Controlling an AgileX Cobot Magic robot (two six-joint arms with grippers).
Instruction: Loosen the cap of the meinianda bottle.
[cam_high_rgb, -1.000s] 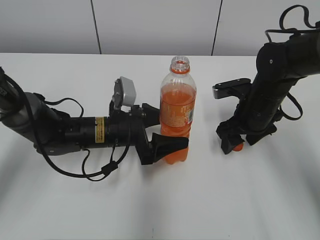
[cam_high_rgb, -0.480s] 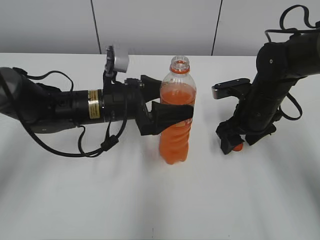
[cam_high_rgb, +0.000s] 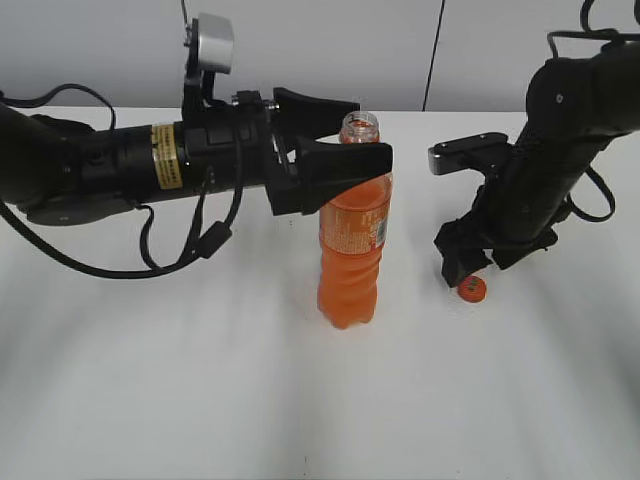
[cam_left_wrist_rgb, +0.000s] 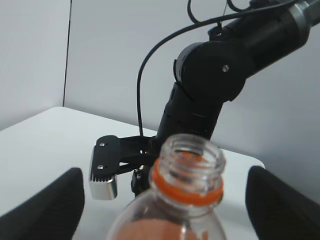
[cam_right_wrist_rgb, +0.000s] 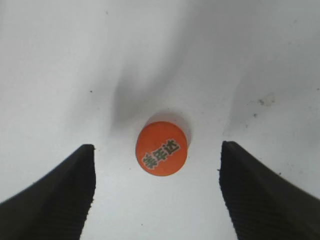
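The meinianda bottle (cam_high_rgb: 354, 250) stands upright on the white table with its mouth uncapped and the orange neck ring (cam_left_wrist_rgb: 187, 192) showing. The orange cap (cam_high_rgb: 472, 290) lies flat on the table to the right of the bottle, printed side up in the right wrist view (cam_right_wrist_rgb: 161, 148). My left gripper (cam_high_rgb: 366, 132) is open, with one jaw on each side of the bottle's neck and shoulder, not touching it (cam_left_wrist_rgb: 165, 212). My right gripper (cam_high_rgb: 462, 266) is open and empty just above the cap, with the jaws spread either side of it (cam_right_wrist_rgb: 157, 197).
The white table (cam_high_rgb: 200, 380) has a grey wall behind it. The left arm's body and cables (cam_high_rgb: 120, 170) stretch over the left half of the table. The right arm (cam_high_rgb: 560, 130) stands at the right, with its wrist camera (cam_left_wrist_rgb: 104, 170) facing down at the cap.
My left gripper rose from the bottle's lower body to neck height. My right gripper lifted slightly, and the cap now lies uncovered on the table below it.
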